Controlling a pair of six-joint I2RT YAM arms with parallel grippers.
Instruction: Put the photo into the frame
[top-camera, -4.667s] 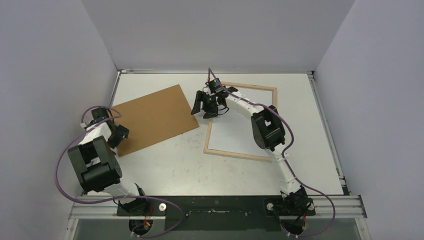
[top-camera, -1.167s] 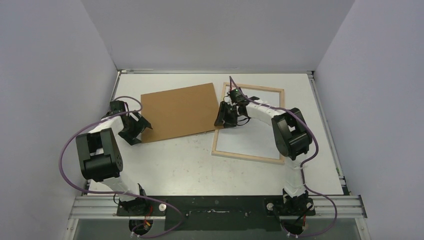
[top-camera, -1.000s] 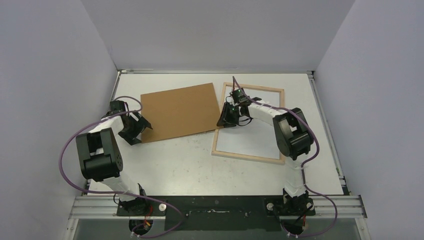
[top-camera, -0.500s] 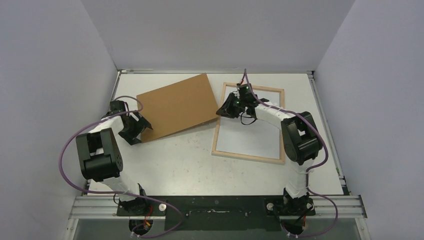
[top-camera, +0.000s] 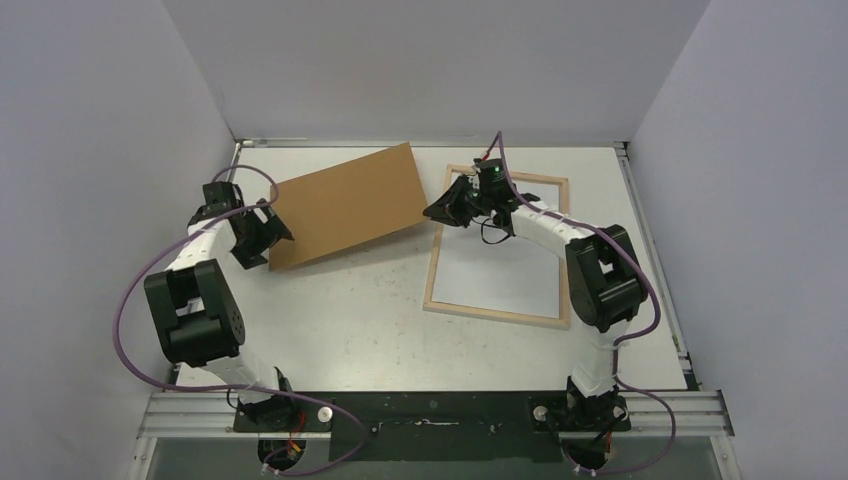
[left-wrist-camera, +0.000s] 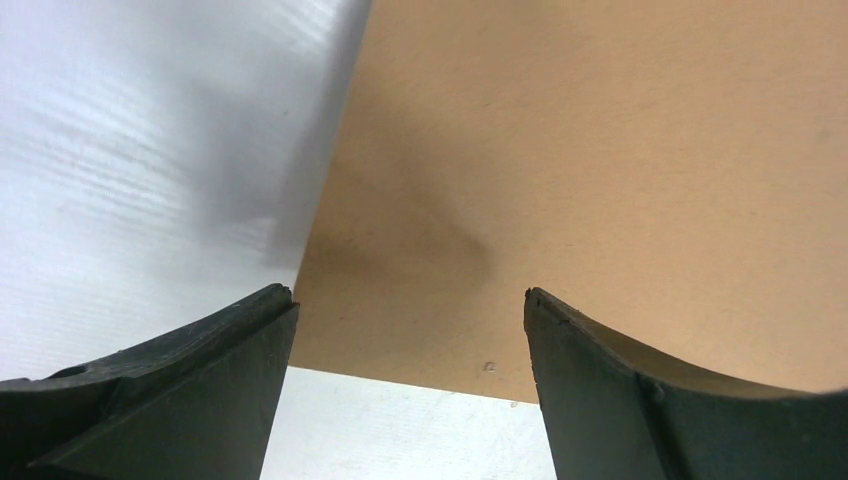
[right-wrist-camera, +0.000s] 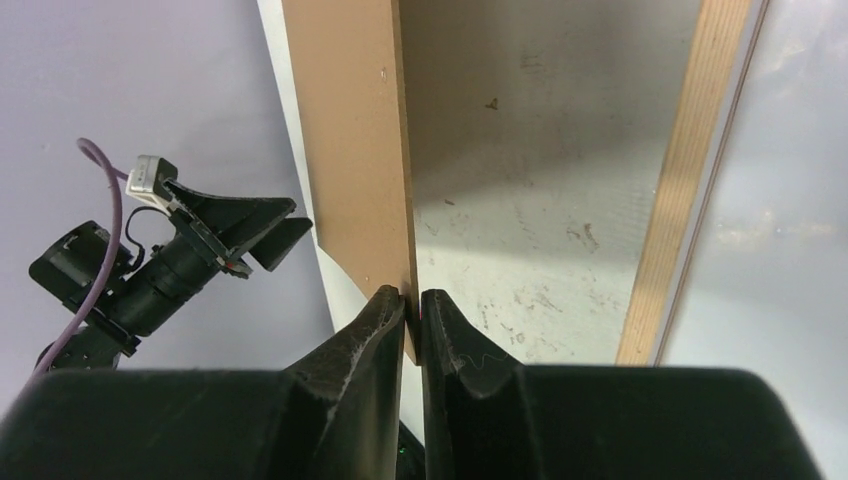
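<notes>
One frame (top-camera: 495, 312) lies flat on the right half of the desk (top-camera: 350, 330). Its pale wood rim encloses a plain white rectangle, and its long sides seem to run from the near edge toward the far edge, slightly skewed. No printed face of the photo shows in any view. The white sheet inside the rim may be the photo lying face down, or only the pane over the desk, and I cannot tell which.

Just left of the frame's far-left corner is the brown hardboard sheet (top-camera: 345, 205). It fills the far-left part of the desk, with its long axis running left to right and slanting toward the far edge on the right. The right hand (right-wrist-camera: 412, 300) is clamped on this sheet at its near-right corner. Its two fingers are pressed together with only the thin board between them. In the wrist view the board stands nearly edge-on, so that end looks raised off the desk.

The left hand (left-wrist-camera: 410, 310) hangs over the sheet's near-left corner with its fingers wide apart, holding nothing.

My judgement is that the coming move turns on one relation. The frame's opening lies directly to the right of the gripped corner, and the right arm already reaches across it. The left arm is well apart from the frame at the left edge of the desk, so carrying the sheet sideways over the rim would fall to the right arm.
</notes>
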